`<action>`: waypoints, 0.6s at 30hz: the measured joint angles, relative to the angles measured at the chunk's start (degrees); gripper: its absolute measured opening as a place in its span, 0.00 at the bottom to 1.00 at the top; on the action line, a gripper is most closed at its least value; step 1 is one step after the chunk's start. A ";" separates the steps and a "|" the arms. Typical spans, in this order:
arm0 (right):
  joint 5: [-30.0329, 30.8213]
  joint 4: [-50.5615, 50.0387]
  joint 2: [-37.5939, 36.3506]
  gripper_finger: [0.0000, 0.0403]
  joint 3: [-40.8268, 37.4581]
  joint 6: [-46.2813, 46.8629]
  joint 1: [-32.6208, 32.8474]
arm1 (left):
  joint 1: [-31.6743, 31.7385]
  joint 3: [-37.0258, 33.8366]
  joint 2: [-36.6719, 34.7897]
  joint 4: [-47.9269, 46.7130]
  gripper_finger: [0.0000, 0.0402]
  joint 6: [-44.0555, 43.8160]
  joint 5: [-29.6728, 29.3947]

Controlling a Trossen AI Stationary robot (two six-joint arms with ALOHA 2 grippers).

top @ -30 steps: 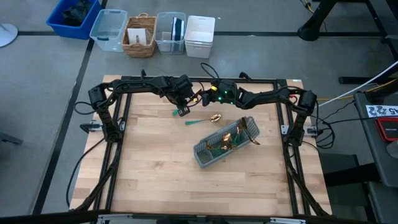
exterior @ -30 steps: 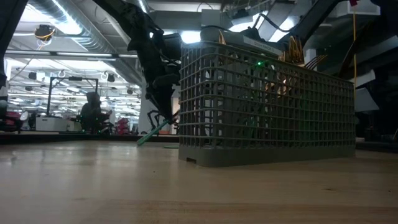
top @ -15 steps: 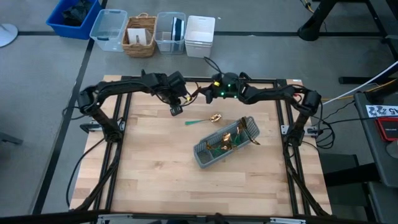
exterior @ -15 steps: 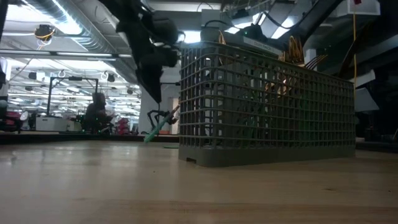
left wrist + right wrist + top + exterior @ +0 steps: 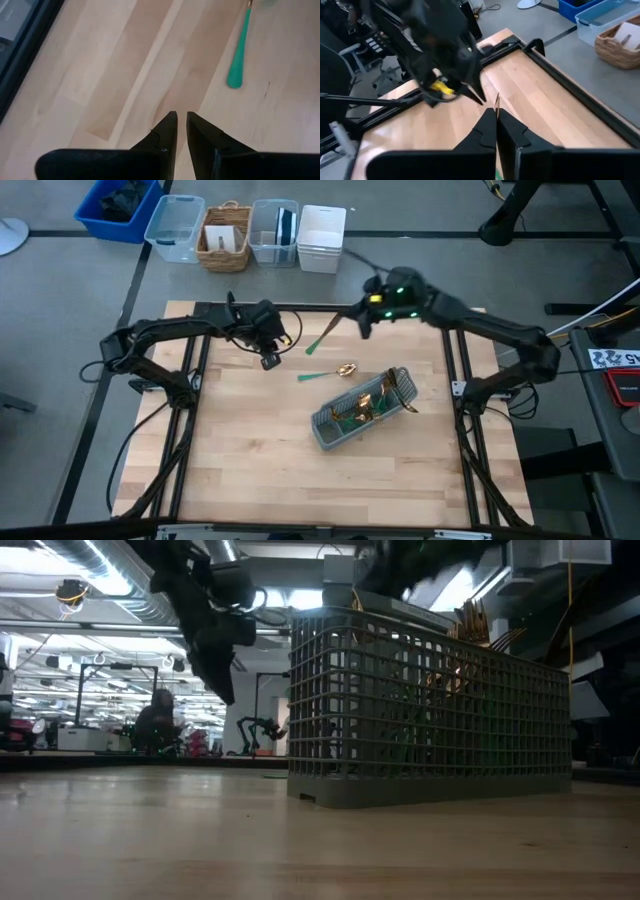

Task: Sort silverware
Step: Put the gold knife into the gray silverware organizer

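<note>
Above the far edge of the wooden table (image 5: 250,460), the right arm reaches in from the right side with its elbow high. Its right gripper (image 5: 362,320) (image 5: 496,112) is lifted clear of the boards, fingers pressed together on a teal-handled utensil (image 5: 322,337). The slim green handle slants away from the gripper toward the table's middle, and in the wrist view a thin tip shows just past the fingertips. Whether it is a fork, spoon or knife cannot be told.

The left arm lies low along the far edge, folded in from the far left corner. Its left gripper (image 5: 268,361) (image 5: 178,122) hangs over the boards with only a narrow slit between the tapered dark fingers and nothing in it.

A spoon (image 5: 325,372) lies flat on the table between the far edge and the middle, near the left gripper but apart from it. Its gold bowl points toward the right edge, its rounded teal handle (image 5: 237,55) toward the left gripper.

Just beside the spoon, nearer the middle, the grey cutlery caddy (image 5: 340,428) (image 5: 430,710) sits askew to the table's edges, its walls a grid of small square openings. More silverware (image 5: 365,402) stands in it, shiny gold heads rising above the rim (image 5: 480,625).
</note>
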 joint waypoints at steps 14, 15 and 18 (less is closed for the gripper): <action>0.01 -51.47 -8.15 0.00 39.46 -0.09 -0.04 | -0.11 -3.96 -0.05 7.61 0.08 -1.62 0.06; 0.12 -55.43 -8.15 0.00 41.71 -0.57 -0.04 | -0.11 -3.96 -0.03 8.05 0.08 -1.62 0.07; 1.55 -66.18 -8.38 0.00 45.93 -2.47 0.00 | -0.11 -3.96 -0.03 9.86 0.08 -1.62 0.06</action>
